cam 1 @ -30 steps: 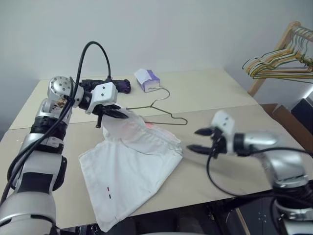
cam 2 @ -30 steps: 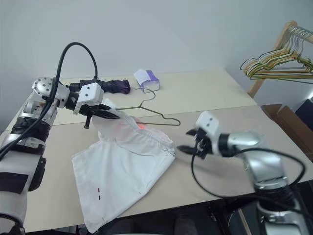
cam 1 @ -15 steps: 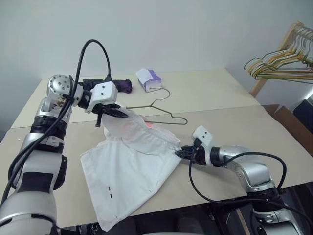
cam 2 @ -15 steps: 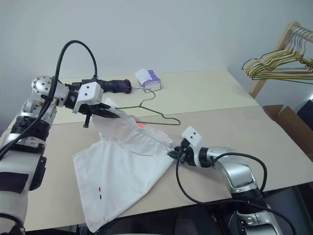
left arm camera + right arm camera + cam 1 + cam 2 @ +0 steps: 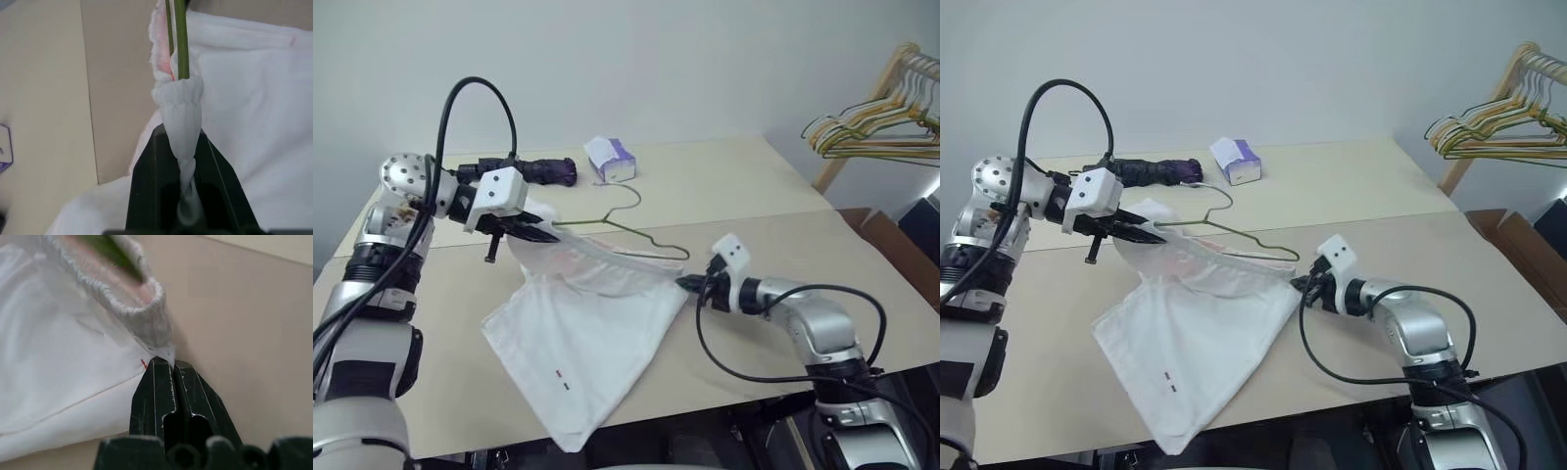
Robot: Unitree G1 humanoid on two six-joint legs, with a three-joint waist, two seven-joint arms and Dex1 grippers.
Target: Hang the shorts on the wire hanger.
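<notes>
The white shorts [image 5: 592, 333] lie spread on the table, their gathered waistband stretched taut between my two grippers. My left gripper [image 5: 540, 233] is shut on the waistband's left end, lifted off the table. The cloth bunches between its fingers [image 5: 146, 196]. My right gripper [image 5: 690, 285] is shut on the waistband's right corner [image 5: 146, 328], low over the table. The wire hanger [image 5: 651, 238] runs along the waistband with its hook [image 5: 1219, 192] pointing to the far side. One end of its wire [image 5: 182, 44] goes into the bunched cloth at my left gripper.
A white-purple tissue box [image 5: 609, 159] and a dark rolled object [image 5: 543, 170] sit at the table's far side. A wooden rack with coloured hangers [image 5: 876, 122] stands at the right, with a cardboard box [image 5: 891, 235] below it.
My right gripper moved in to the waistband's right corner, shut on it and pulled it rightward. My left gripper drew back to the left, stretching the waistband and shifting the hanger.
</notes>
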